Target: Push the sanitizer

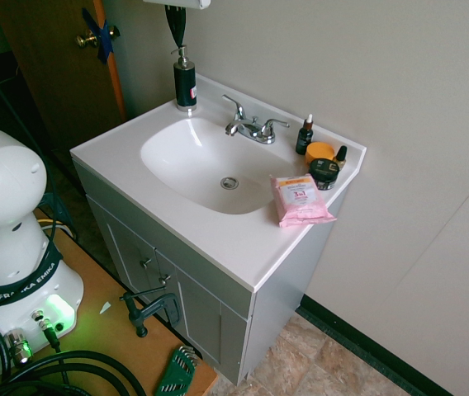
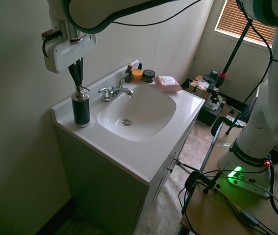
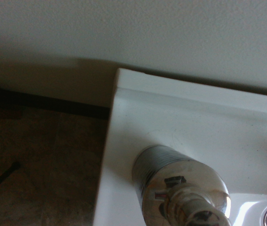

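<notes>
One sanitizer (image 1: 185, 82) stands upright on the back corner of the white surface (image 1: 243, 239), close to the wall and beside the sink basin (image 1: 193, 161). It is a tall black pump bottle with a silvery pump head and a small red-and-white label low on its side. The gripper (image 2: 76, 73) hangs straight above it, dark fingers drawn together into a narrow point just over the pump head; whether they touch the pump is hard to tell. In the wrist view the sanitizer (image 3: 180, 188) is seen from above (blurred, its shiny top catching the light), with the corner of the surface (image 3: 138, 103) and the wall behind it.

Behind the basin sits a chrome faucet (image 1: 251, 128). At the far back corner, well apart from the sanitizer, stand a small dark dropper bottle (image 1: 305, 136), an orange-lidded jar (image 1: 319, 152) and a squat black jar (image 1: 324, 173), all near one another. Just in front of them a pink pack of wipes (image 1: 299, 199) lies flat near the edge of the surface.
</notes>
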`<action>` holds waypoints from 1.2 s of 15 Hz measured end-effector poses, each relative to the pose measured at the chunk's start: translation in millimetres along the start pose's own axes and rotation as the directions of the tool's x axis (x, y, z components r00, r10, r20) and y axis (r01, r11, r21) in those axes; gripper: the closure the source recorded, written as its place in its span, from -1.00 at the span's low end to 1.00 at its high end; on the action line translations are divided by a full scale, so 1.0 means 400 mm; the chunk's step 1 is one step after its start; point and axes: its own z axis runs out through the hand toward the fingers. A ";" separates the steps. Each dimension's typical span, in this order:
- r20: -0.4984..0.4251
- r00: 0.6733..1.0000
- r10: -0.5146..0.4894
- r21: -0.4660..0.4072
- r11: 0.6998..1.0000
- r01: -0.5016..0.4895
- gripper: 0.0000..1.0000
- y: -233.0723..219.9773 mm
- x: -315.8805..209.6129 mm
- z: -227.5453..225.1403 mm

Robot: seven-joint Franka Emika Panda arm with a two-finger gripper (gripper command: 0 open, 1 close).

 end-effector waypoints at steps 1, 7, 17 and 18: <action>0.002 1.000 0.000 0.001 1.000 0.000 1.00 0.000 -0.002 0.006; 0.013 0.999 0.034 0.070 0.997 -0.034 -1.00 0.008 0.003 -0.036; 0.086 0.975 0.206 0.097 0.972 -0.214 -1.00 0.486 0.109 -0.013; 0.093 0.972 0.214 0.091 0.971 -0.222 -1.00 0.522 0.091 0.015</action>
